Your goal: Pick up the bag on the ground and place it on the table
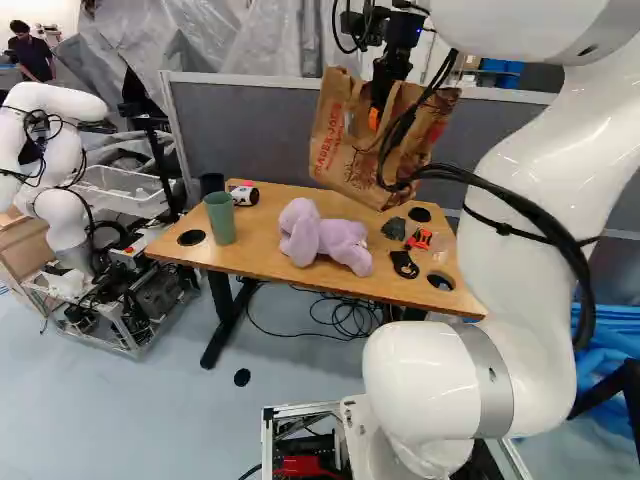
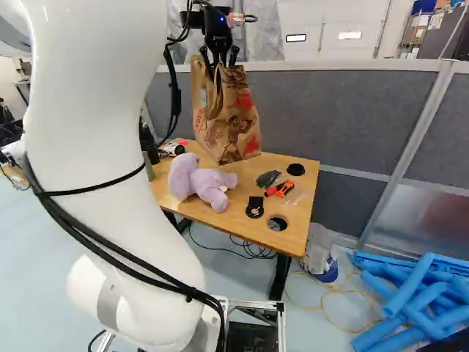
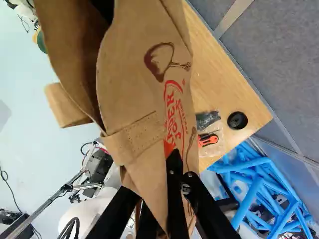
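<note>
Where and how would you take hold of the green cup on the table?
Probably by the upper body of the green cup, fingers across its round sides, coming in level over the near edge of the table. It stands upright near that edge; the dark cylinder behind and the black-and-white object beside it crowd the far side.

In the left base view the arm [image 1: 535, 180] is cut off at the top and right edges, and another robot [image 1: 62, 135] at the left. In the right base view the arm hides one end of the bench [image 2: 293, 238] and most of the green cup [image 1: 221, 218]. The bag [image 2: 233, 121] runs out of the wrist view, covering part of the bench; its contents can't be made out.
</note>
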